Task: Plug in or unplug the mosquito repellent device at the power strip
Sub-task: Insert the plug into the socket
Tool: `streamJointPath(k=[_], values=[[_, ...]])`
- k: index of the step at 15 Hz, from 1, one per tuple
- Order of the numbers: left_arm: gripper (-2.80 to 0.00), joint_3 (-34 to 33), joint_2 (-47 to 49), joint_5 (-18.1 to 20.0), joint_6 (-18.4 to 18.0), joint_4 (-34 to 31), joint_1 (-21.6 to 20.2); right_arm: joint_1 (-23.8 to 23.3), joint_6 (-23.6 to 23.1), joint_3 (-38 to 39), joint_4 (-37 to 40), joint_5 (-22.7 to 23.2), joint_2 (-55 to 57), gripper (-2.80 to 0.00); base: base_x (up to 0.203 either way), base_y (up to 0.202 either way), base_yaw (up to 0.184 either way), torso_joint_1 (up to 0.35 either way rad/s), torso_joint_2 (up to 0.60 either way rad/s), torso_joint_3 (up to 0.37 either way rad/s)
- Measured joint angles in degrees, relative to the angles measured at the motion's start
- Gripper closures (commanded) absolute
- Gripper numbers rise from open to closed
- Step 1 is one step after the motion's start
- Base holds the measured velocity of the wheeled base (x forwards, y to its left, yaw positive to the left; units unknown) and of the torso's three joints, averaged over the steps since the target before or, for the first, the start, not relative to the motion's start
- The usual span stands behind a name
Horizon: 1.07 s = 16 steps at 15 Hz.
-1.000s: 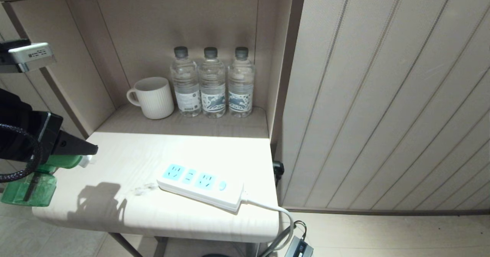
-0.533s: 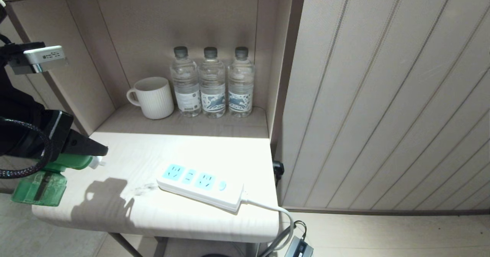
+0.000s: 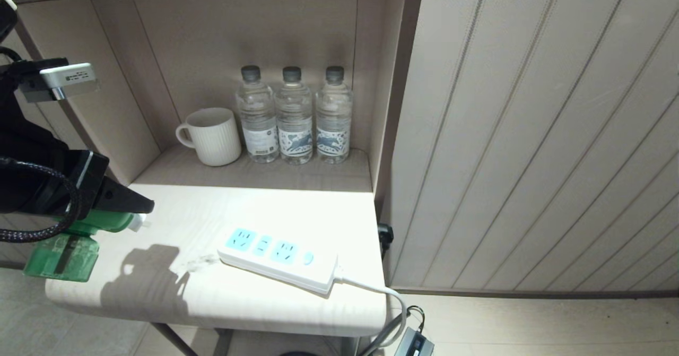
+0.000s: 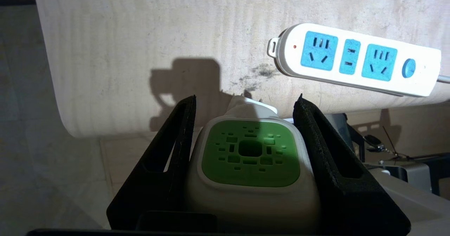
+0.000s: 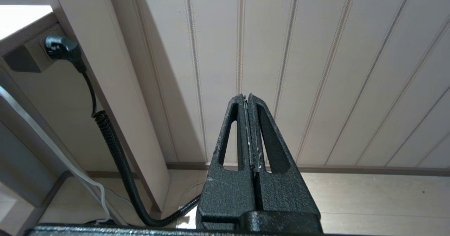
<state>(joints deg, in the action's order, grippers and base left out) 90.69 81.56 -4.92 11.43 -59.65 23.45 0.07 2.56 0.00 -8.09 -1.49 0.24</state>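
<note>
The mosquito repellent device (image 4: 249,155), a white head with a green perforated face, sits between the black fingers of my left gripper (image 4: 246,99), which is shut on it. In the head view the left gripper (image 3: 139,214) hovers over the table's left end; the device's green bottle (image 3: 61,255) hangs below it and the white plug end points right. The power strip (image 3: 278,255) lies on the table to the right of it, its blue sockets (image 4: 318,51) bare and a gap between it and the device. My right gripper (image 5: 247,97) is shut and empty, parked low by the panelled wall.
A white ribbed mug (image 3: 212,136) and three clear water bottles (image 3: 294,114) stand in the niche behind the pale table (image 3: 212,303). The strip's white cord (image 3: 371,287) drops off the table's right edge. A black plug with a coiled cable (image 5: 116,148) hangs at the wall.
My left gripper has carried the device a little to the right, further over the table's left end. The power strip has not moved.
</note>
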Motion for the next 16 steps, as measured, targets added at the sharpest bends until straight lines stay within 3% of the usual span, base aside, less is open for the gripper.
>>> streamJointPath(k=[6, 13, 16], values=[[0.00, 0.29, 0.17, 0.05, 0.00, -0.15, 0.35, 0.00, -0.11, 0.00, -0.02, 0.09, 0.00, 0.00, 0.000, 0.000, 0.000, 0.184, -0.45, -0.256], [0.00, 0.20, 4.32, 0.49, 3.44, -0.04, 5.78, 0.00, -0.11, 0.00, -0.02, 0.10, 0.00, 0.00, 0.000, 0.000, 0.000, 0.230, -0.52, -0.288], [0.00, -1.28, 5.75, 0.75, 3.50, 0.21, 6.24, 0.00, -0.04, 0.00, -0.04, 0.09, 0.02, 0.00, 0.000, 0.000, 0.000, 0.218, -0.47, -0.250]])
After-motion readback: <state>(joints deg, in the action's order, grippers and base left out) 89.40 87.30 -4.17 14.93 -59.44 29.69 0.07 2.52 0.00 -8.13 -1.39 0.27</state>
